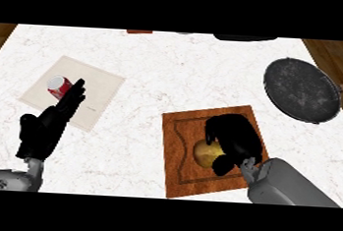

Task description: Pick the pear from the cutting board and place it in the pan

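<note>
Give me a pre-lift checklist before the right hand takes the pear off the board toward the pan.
1. Right black hand over the yellow-brown pear: ok, fingers curl round it.
2. Pear seated on the brown wooden cutting board: ok, not yet lifted by the look of it.
3. Grip contact on the pear's far side: cannot tell, the hand hides it.
4. Round dark metal pan free to receive: ok, nothing lies in it.
5. Path from board to pan: ok, only bare white marble counter between them.
6. Left black hand: ok, open and resting at the left, overlapping the red-and-white can on the beige mat.
</note>
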You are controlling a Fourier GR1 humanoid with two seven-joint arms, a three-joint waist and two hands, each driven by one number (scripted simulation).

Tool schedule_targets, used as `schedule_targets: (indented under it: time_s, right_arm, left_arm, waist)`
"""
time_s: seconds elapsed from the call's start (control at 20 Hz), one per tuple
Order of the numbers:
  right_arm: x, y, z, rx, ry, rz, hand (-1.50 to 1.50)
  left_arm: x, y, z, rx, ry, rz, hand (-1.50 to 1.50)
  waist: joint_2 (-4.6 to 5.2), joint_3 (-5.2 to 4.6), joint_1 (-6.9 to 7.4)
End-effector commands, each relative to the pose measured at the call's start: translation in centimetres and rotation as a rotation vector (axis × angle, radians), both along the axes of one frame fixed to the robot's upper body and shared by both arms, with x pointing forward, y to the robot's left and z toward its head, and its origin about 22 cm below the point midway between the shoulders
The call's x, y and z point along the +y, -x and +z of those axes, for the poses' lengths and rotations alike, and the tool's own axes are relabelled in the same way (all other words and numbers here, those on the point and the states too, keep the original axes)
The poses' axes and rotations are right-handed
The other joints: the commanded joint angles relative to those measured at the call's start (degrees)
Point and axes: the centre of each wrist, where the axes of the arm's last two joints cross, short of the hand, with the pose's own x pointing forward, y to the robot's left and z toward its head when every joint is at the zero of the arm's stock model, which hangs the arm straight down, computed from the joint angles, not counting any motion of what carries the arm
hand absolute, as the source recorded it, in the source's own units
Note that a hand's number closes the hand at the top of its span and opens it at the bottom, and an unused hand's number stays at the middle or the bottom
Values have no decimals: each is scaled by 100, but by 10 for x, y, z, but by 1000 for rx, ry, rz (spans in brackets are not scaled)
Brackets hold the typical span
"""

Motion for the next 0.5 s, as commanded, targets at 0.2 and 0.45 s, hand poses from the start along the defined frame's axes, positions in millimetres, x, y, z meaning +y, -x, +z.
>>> schedule_targets:
  time_s: [0.2,0.45]
  right_arm:
    - [-49,72,51,-475,-168,166,150]
    - [-98,110,66,-537,-218,43,150]
  left_arm:
    - [7,7,-1,-9,0,24,0]
    - [-4,6,10,-12,0,-26,0]
  waist:
    - [67,10,-162]
    - [159,8,70]
